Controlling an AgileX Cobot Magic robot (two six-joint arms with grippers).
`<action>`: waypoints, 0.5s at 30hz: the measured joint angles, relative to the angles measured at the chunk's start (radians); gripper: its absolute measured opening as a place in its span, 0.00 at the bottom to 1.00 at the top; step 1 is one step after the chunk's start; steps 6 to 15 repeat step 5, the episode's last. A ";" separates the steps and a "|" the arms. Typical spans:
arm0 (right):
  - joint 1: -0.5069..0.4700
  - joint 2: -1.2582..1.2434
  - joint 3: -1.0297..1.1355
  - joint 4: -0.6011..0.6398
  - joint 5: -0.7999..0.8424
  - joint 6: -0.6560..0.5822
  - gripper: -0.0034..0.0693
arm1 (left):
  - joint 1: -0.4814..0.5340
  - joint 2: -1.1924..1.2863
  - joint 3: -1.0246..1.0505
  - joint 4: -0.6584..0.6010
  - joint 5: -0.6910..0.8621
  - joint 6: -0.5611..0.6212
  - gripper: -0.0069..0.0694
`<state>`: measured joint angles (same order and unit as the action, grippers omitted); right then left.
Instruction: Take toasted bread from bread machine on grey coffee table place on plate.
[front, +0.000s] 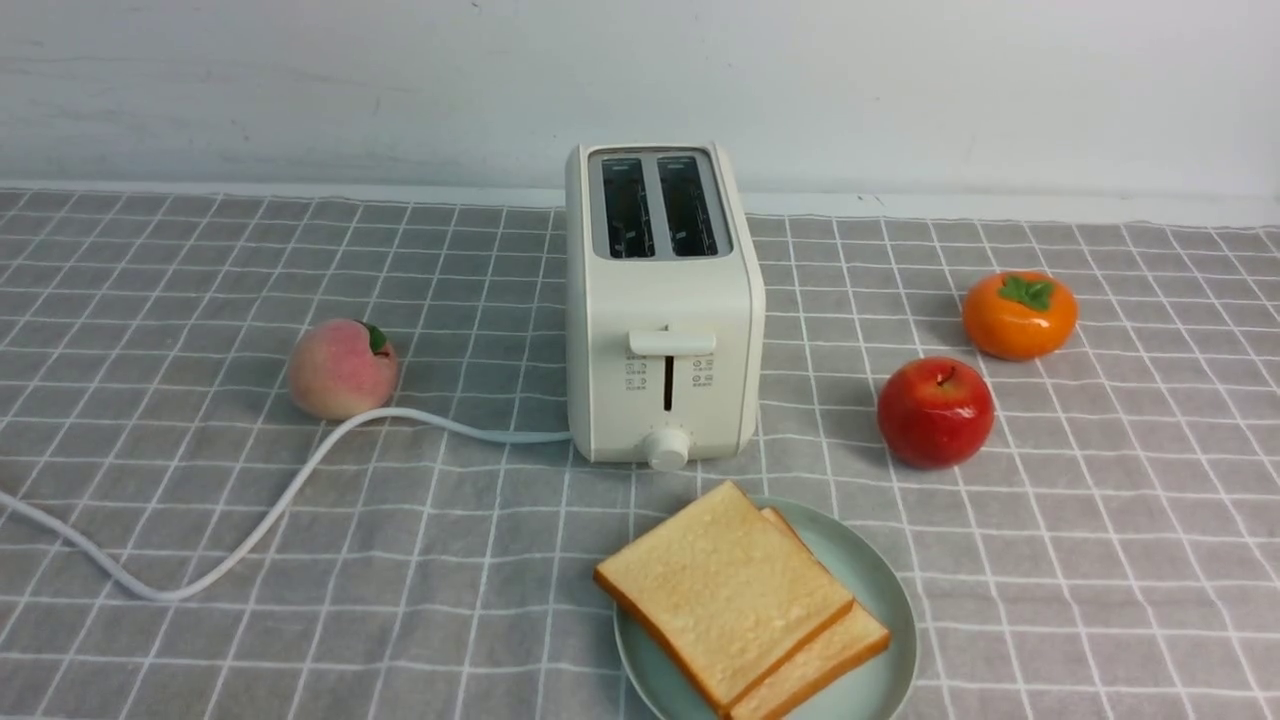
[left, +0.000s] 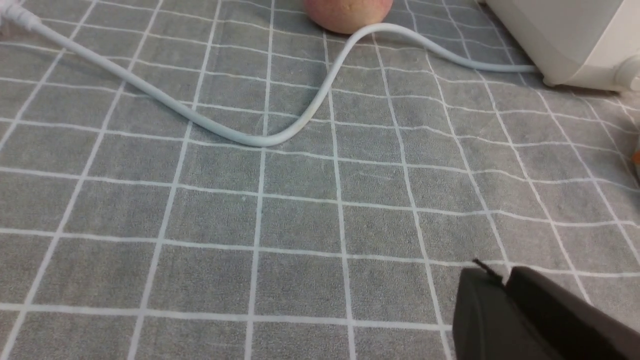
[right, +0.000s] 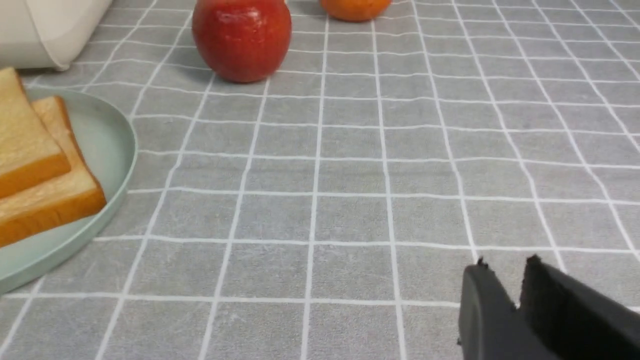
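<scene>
Two slices of toasted bread (front: 720, 590) lie overlapping on the mint-green plate (front: 880, 600) at the front of the grey coffee table (front: 450, 560). The white bread machine (front: 660, 300) stands behind the plate, both of its slots empty and dark. The toast (right: 30, 150), plate (right: 107, 140) and a toaster corner (right: 50, 30) show in the right wrist view. Neither gripper shows in the front view. My left gripper (left: 500, 275) is shut and empty, low over bare cloth. My right gripper (right: 507, 267) is partly open and empty, over cloth to the right of the plate.
The toaster's white cord (front: 280, 500) trails left across the cloth and also shows in the left wrist view (left: 250, 135). A peach (front: 342, 368) sits left of the toaster. A red apple (front: 935, 412) and an orange persimmon (front: 1019, 315) sit to its right. A white wall backs the table.
</scene>
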<state>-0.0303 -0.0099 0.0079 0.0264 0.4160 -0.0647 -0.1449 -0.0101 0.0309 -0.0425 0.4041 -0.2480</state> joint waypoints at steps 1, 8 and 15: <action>0.000 0.000 0.000 -0.001 -0.001 0.000 0.22 | 0.000 0.000 0.000 0.000 0.000 0.000 0.17; -0.001 0.000 0.001 -0.005 -0.002 0.000 0.22 | 0.000 0.000 0.000 0.000 -0.001 0.000 0.17; -0.001 0.000 0.001 -0.005 -0.002 0.000 0.22 | 0.000 0.000 0.000 0.000 -0.001 0.000 0.17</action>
